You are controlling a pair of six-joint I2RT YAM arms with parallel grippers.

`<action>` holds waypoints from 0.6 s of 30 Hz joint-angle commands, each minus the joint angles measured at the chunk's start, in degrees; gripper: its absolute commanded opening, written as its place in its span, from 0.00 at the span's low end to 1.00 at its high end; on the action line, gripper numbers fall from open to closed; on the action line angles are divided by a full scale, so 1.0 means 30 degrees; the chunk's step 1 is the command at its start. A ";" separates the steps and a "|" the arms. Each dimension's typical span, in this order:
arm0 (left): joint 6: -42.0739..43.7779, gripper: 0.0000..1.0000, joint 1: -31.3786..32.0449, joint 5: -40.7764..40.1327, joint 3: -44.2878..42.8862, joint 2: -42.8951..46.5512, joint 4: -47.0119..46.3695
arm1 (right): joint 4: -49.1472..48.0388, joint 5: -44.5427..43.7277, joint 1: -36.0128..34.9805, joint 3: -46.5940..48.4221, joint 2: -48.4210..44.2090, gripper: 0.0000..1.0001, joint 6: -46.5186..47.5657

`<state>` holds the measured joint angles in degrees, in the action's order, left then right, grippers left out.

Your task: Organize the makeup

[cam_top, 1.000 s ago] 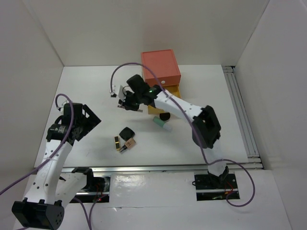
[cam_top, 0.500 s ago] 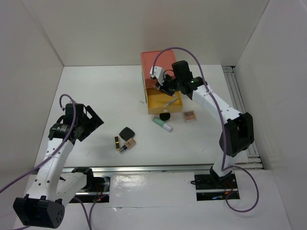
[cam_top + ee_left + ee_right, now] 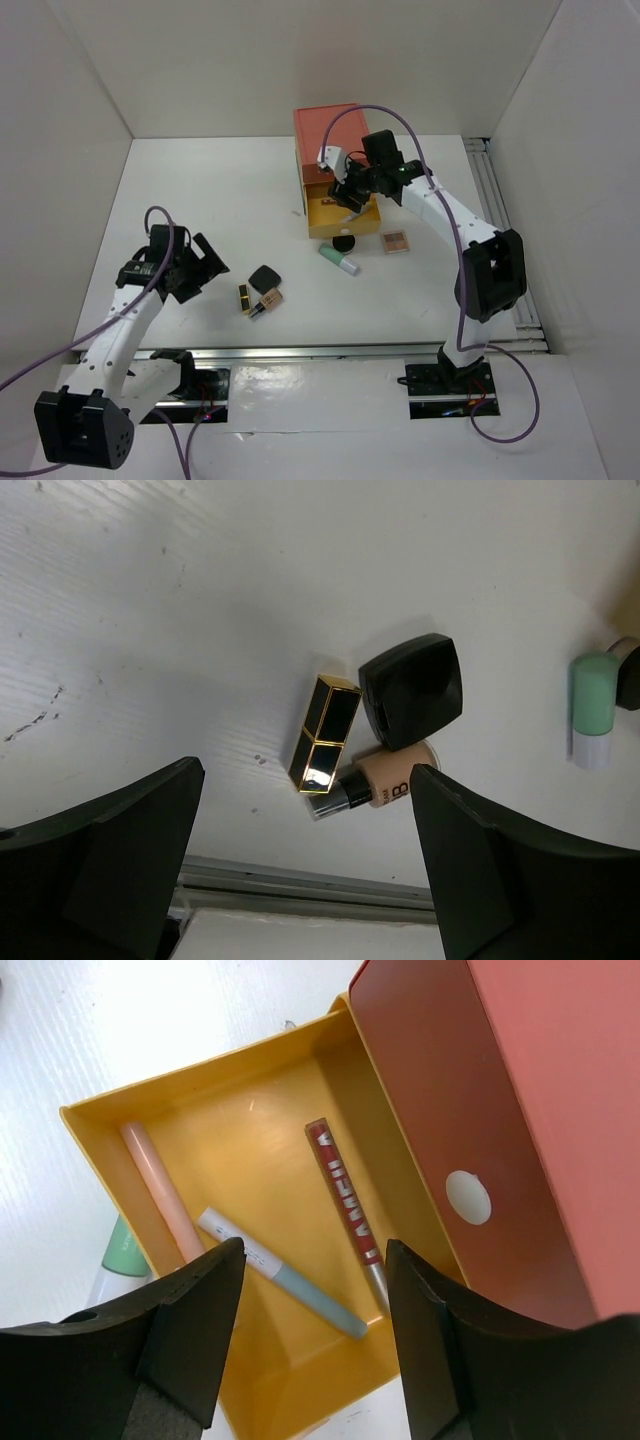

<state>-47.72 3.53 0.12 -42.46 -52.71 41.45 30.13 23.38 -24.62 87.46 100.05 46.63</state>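
Note:
On the table lie a black square compact (image 3: 264, 278), a gold-black lipstick (image 3: 243, 298) and a beige bottle (image 3: 270, 299). The left wrist view shows the same lipstick (image 3: 325, 733), compact (image 3: 412, 690) and bottle (image 3: 385, 788). My left gripper (image 3: 212, 262) (image 3: 307, 767) is open just left of them, holding nothing. A mint tube (image 3: 338, 258), a round black pot (image 3: 344, 243) and a pink palette (image 3: 395, 241) lie near the yellow drawer (image 3: 322, 226). My right gripper (image 3: 345, 195) (image 3: 315, 1245) hangs open over that drawer (image 3: 250, 1130). In it lie a pink pencil (image 3: 160, 1195), a white-blue pencil (image 3: 280, 1270) and a red pencil (image 3: 345, 1200).
The coral box (image 3: 333, 135) (image 3: 480, 1090) stands at the back centre with the yellow drawer pulled out toward me. White walls close in the table on three sides. A metal rail (image 3: 505, 240) runs along the right edge.
My right arm swung from left of the box to above the yellow drawer and its jaws opened. My left gripper moved right, toward the lipstick and compact.

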 commanded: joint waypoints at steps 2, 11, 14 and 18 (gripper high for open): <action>0.0293 0.98 0.1164 0.0490 0.0383 -0.0300 -0.1627 | -0.1129 -0.0524 -0.0494 0.0846 -0.0740 0.67 -0.1419; -0.1436 0.93 0.5474 -0.3230 -0.0174 -0.2819 -0.1015 | -0.7577 -0.6319 -0.1168 -0.3309 -0.6830 1.00 -0.9618; -0.1844 0.89 0.5853 -0.3439 0.0116 -0.3290 -0.0809 | -0.8517 -0.8749 -0.0760 -0.4921 -0.8732 1.00 -1.2548; -0.1643 0.85 0.6353 -0.3439 0.0676 -0.4460 -0.2620 | -0.8520 -0.9052 -0.0289 -0.7000 -1.0758 1.00 -1.4721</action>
<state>-51.64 21.54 -8.56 -40.86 -64.47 37.19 8.49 1.37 -26.39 70.00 70.67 11.86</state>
